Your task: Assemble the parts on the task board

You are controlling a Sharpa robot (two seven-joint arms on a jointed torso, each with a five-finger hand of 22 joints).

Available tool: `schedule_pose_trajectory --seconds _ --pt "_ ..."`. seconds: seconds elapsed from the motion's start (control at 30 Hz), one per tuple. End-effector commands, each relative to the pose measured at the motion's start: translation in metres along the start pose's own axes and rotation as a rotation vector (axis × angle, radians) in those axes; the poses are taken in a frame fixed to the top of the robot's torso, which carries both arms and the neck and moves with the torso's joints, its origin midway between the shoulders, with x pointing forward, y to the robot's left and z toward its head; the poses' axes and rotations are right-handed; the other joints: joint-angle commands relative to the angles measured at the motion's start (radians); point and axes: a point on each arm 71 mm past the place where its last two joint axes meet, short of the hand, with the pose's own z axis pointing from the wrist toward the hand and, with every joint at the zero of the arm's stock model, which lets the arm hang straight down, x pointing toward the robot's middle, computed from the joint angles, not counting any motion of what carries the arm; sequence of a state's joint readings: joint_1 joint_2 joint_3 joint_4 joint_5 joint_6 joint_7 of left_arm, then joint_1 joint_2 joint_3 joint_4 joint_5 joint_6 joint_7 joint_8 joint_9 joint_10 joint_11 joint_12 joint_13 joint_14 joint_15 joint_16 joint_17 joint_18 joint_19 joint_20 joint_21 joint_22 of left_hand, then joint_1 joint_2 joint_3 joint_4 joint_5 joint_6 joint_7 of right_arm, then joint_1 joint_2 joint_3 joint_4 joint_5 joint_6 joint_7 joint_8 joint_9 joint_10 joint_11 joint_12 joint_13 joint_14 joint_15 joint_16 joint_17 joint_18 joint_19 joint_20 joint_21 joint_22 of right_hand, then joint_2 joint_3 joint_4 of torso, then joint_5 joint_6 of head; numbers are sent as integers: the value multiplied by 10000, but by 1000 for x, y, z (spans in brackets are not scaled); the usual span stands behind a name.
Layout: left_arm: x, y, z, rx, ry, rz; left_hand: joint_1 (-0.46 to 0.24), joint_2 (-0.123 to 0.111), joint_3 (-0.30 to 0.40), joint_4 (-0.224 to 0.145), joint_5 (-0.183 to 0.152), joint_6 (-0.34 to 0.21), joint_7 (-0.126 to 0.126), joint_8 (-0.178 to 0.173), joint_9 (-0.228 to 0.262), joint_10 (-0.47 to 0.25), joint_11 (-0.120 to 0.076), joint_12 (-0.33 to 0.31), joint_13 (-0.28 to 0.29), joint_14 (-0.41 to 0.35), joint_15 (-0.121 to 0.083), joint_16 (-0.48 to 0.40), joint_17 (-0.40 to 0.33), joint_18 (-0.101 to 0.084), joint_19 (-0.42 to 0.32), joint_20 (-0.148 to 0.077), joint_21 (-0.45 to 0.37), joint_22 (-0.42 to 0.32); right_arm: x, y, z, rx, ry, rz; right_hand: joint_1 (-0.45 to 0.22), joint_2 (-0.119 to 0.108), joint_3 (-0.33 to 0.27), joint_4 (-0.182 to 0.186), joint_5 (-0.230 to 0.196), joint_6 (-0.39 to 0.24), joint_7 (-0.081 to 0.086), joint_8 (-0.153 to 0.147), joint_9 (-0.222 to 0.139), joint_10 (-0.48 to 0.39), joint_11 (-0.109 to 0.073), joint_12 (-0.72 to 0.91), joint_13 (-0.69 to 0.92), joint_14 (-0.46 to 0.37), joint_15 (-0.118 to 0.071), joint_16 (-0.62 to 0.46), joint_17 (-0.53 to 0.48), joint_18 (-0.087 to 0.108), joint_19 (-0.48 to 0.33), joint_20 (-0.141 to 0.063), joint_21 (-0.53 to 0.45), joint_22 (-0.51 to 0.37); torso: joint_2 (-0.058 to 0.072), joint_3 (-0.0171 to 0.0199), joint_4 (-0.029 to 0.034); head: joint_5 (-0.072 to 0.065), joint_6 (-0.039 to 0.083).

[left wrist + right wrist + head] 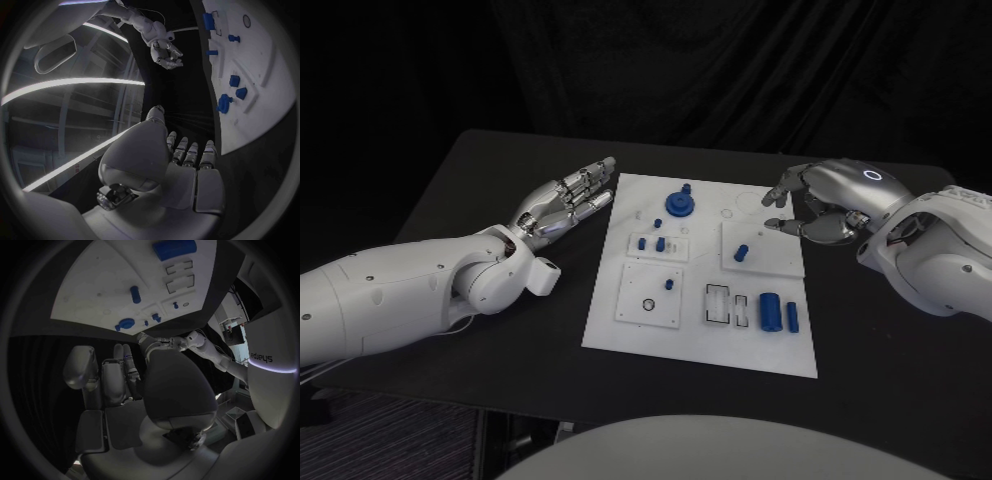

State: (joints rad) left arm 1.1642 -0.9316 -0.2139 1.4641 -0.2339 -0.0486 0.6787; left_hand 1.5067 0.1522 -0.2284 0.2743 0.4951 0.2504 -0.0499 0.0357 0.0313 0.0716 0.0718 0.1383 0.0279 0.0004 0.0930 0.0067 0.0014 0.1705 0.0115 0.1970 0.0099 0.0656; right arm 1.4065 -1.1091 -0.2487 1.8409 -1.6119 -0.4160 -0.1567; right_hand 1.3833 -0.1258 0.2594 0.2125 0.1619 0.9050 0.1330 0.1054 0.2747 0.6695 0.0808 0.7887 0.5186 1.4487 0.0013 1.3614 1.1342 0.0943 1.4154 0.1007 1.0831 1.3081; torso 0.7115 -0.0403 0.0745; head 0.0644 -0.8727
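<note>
The white task board [718, 345] lies in the middle of the black table. On it a blue gear-like part [679, 203] stands near the far edge. Two small blue pegs [651, 244] stand in a raised plate, with another peg [741, 253] to their right. Two blue cylinders [779, 312] lie side by side near the right edge. My left hand [567, 205] hovers left of the board, fingers stretched out and empty. My right hand [819, 208] hangs at the board's far right corner, fingers loosely bent and apart, holding nothing. The right wrist view shows the board [106, 285] beyond those fingers [122, 370].
Flat raised plates [649, 302] sit on the board, one with a ring-shaped hole and a small blue peg [669, 284]. Rectangular slots [717, 304] lie beside the cylinders. Black table [488, 190] surrounds the board on all sides.
</note>
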Motion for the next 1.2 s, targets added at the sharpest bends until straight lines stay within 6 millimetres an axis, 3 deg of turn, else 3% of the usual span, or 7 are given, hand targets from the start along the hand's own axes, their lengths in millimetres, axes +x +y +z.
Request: schedule_pose_trajectory --seconds 0.03,0.1,0.2,0.33,0.57,0.8,1.2 --pt "1 -5 -1 856 78 -66 101 8 22 -49 61 29 62 -51 -1 -37 -6 -45 -13 -4 24 -67 -14 54 9 56 23 9 12 -8 -1 625 880 -522 123 -13 -80 -27 -31 -186 -84 -155 -52 -123 234 -1389 -1025 -13 193 1 -23 2 -1 182 40 1353 3 13 -19 26 1" --pt "1 -5 -1 844 79 -72 106 16 22 -49 66 25 66 -51 -2 -42 -3 -49 -14 -4 40 -67 -14 55 12 74 25 11 19 -10 -2 680 1125 -601 178 -7 -237 -63 -70 -442 -132 -315 -191 -243 372 -2172 -1647 -21 302 10 -30 4 3 286 54 1356 7 14 -20 -3 1" --pt "1 -4 -1 837 90 -89 106 16 22 -49 66 25 66 -51 -2 -42 -3 -49 -14 -4 40 -67 -14 55 12 74 25 11 28 -11 -1 631 1283 -604 326 -16 -411 -84 -70 -773 -33 -405 -460 -4 513 -2966 -2382 53 422 108 104 -45 115 403 349 1429 7 0 -7 -56 1" --pt "1 -4 -2 829 105 -115 110 25 25 -49 71 18 68 -52 -2 -41 0 -47 -13 -4 52 -67 -14 56 14 86 26 17 42 -12 0 567 1514 -563 427 -8 -548 -59 -65 -750 52 -350 -705 607 503 -3674 -3081 243 407 290 420 -142 345 404 947 1572 10 7 -15 -71 1" --pt "1 -3 -3 807 97 -127 110 25 25 -49 71 18 68 -52 -2 -41 0 -47 -13 -4 52 -67 -14 56 14 86 26 17 60 -12 3 409 1761 -476 479 -90 -633 25 -166 -758 80 -350 -821 622 530 -4040 -3395 238 425 260 370 -135 331 419 925 1559 3 3 1 -77 1" --pt "0 -2 -4 782 96 -140 121 45 32 -52 75 16 70 -52 -3 -46 10 -50 -14 -4 66 -67 -14 57 14 104 26 12 66 -7 9 66 1694 -392 549 -38 -659 106 -206 -832 222 -381 -955 1180 469 -4058 -3561 275 390 295 437 -143 356 402 1009 1574 11 6 -15 -67 1" --pt "1 -2 -5 748 103 -155 130 53 37 -56 79 2 72 -54 -4 -47 15 -50 -14 -4 71 -67 -14 57 15 112 26 11 70 -1 17 -279 1608 -380 751 126 -558 -94 164 -886 378 -343 -1114 1943 338 -4223 -3783 355 269 345 554 -196 452 292 1303 1645 -9 -10 -10 -63 1"
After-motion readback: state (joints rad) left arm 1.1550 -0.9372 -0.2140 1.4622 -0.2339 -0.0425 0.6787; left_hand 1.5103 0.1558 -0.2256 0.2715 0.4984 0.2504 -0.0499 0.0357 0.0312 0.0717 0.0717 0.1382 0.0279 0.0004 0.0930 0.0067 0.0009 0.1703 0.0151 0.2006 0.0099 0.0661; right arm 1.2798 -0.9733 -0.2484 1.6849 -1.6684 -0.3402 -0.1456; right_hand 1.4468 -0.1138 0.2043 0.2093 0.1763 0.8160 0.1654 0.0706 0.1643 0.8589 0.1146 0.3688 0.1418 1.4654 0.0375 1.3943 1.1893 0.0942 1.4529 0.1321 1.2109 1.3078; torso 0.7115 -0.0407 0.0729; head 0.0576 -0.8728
